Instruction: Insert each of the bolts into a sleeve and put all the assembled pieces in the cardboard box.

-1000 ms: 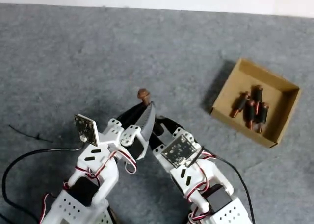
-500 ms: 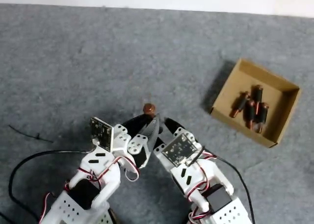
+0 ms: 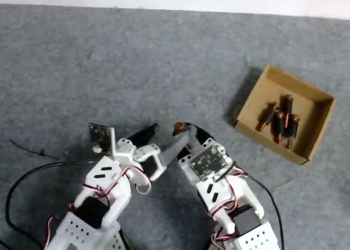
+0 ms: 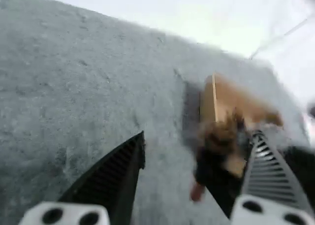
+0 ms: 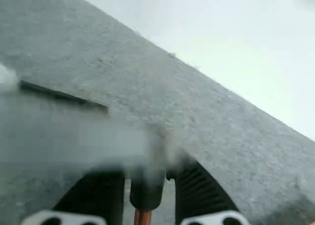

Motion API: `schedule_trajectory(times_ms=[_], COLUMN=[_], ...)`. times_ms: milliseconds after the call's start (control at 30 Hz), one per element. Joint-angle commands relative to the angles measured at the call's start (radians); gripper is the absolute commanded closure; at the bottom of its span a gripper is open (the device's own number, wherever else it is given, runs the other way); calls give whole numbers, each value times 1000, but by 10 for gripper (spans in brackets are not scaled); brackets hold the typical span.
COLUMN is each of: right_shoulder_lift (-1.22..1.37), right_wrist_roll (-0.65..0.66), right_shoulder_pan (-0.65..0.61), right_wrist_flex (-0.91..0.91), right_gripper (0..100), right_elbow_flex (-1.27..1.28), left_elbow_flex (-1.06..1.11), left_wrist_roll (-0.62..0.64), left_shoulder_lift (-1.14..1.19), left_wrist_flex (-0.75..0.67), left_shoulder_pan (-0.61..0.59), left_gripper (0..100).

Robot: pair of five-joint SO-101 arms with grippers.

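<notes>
My right gripper (image 3: pixel 190 136) (image 5: pixel 147 178) is shut on a black sleeve (image 5: pixel 146 193) with a copper bolt shaft (image 5: pixel 142 218) showing at one end. In the high view the bolt's brown head (image 3: pixel 179 128) sticks up at the fingertips. My left gripper (image 3: pixel 171 130) (image 4: pixel 197 136) is open, its black finger and grey finger either side of that bolt and sleeve piece (image 4: pixel 216 153), which looks blurred. The cardboard box (image 3: pixel 273 73) (image 4: pixel 216 99) lies on the right and holds several assembled pieces (image 3: pixel 280 122).
Grey carpet covers the table, with a pale wall strip along the far edge. A thin black wire (image 3: pixel 30 150) lies at the left, and cables trail from both arm bases near the front edge. Open carpet lies between the grippers and the box.
The left gripper carried the bolt toward the right gripper, then opened and let it go. The bolt's head now sits at the right gripper's tips, which shifted slightly right.
</notes>
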Motion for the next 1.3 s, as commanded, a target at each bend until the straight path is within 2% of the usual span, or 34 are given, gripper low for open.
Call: schedule_trajectory(times_ms=[0, 67, 233, 367, 500, 533, 733, 900, 1033, 1200, 1267], right_shoulder_lift=[-16, -16, -16, -16, -12, -12, 94, 463, 891, 1425, 1604], right_wrist_roll=[2, 2, 2, -5, -181, -187, -172, -175, -175, -176, -221], right_shoulder_pan=[47, 65, 137, 298, 484, 516, 565, 616, 684, 740, 760], right_wrist_flex=[-51, -51, -50, -54, -170, -191, -177, -180, -177, -176, -176], right_gripper=[994, 994, 994, 994, 994, 994, 993, 993, 993, 993, 993], right_elbow_flex=[150, 150, 150, 150, 150, 147, 22, -272, -565, -874, -977], left_elbow_flex=[18, 18, 19, 19, 19, 19, 19, 19, 19, 19, 19], left_wrist_roll=[133, 166, 143, 141, 117, 94, 72, 71, 69, 32, 34], left_shoulder_lift=[-24, -21, -15, -15, -24, -24, -24, -24, -24, -24, -24], left_wrist_flex=[-112, -138, -143, -141, -101, -94, -54, -11, 14, 17, 17], left_shoulder_pan=[-182, -240, -242, -249, -252, -251, -249, -251, -252, -312, -334], left_gripper=[729, 752, 807, 880, 975, 994, 994, 994, 994, 994, 994])
